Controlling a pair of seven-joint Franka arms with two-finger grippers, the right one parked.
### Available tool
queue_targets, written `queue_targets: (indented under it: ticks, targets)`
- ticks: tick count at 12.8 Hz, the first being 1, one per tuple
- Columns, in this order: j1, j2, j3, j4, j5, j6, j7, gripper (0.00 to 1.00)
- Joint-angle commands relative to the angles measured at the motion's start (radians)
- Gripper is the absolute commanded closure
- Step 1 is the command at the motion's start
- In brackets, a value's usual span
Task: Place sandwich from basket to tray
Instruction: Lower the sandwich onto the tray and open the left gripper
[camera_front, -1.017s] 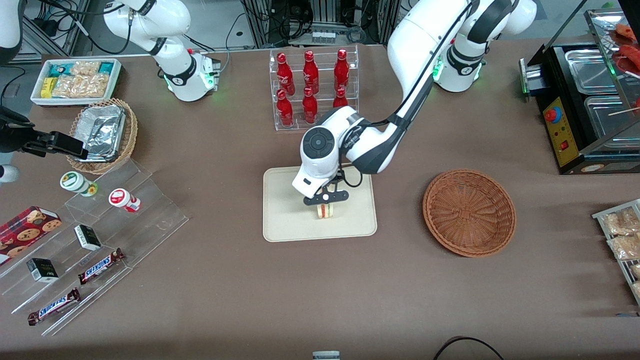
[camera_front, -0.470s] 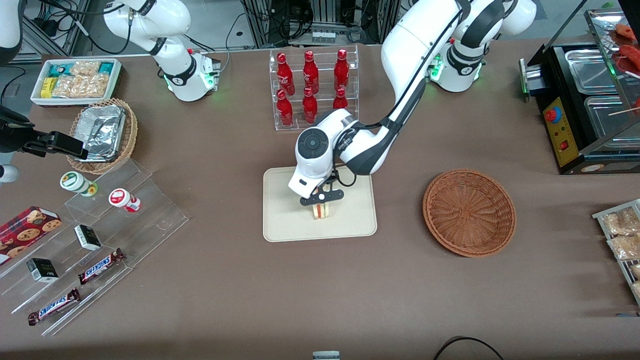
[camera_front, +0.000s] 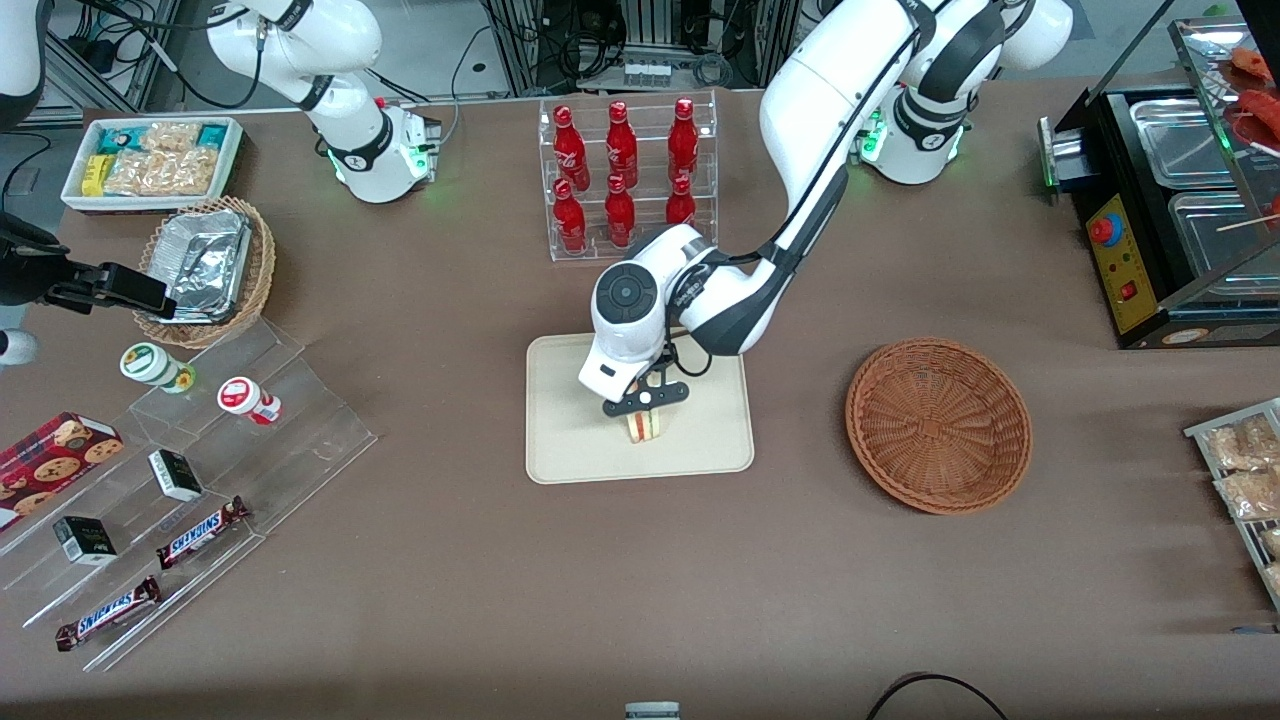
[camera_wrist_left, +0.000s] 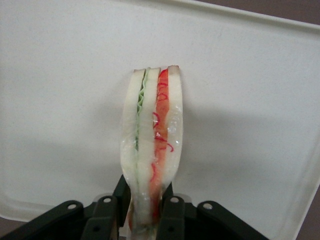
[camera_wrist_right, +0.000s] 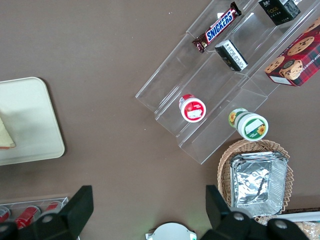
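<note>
I am holding my gripper (camera_front: 645, 398) over the tray (camera_front: 560, 440), fingers (camera_wrist_left: 111, 212) pinching the sandwich (camera_wrist_left: 152, 145) by one end, its cut edge standing upright near the tray's middle. The basket (camera_front: 938, 424) is sitting apart on the desk (camera_front: 640, 580). Risk: releasing here, the narrow wedge is likely tipping over, or the wrap is clinging to a finger.

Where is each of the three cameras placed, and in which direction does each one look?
Front view: high above the table, looking down at the tray, the basket and both arms.
Left wrist view: on the working arm, looking along the claw, which is shut on the sandwich over the tray.
Right wrist view: on the parked arm, looking down at the snack shelf; its own fingers show.
All three show the tray and sandwich.
</note>
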Motion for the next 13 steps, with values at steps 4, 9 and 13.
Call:
queue_targets:
  ticks: [4, 9, 13]
  targets:
    - [-0.012, -0.004, 0.013, 0.044, 0.011, -0.021, -0.016, 0.00]
    - [-0.003, -0.064, 0.009, 0.171, -0.001, -0.276, -0.012, 0.00]
    - [0.018, -0.148, 0.018, 0.171, -0.001, -0.363, 0.070, 0.00]
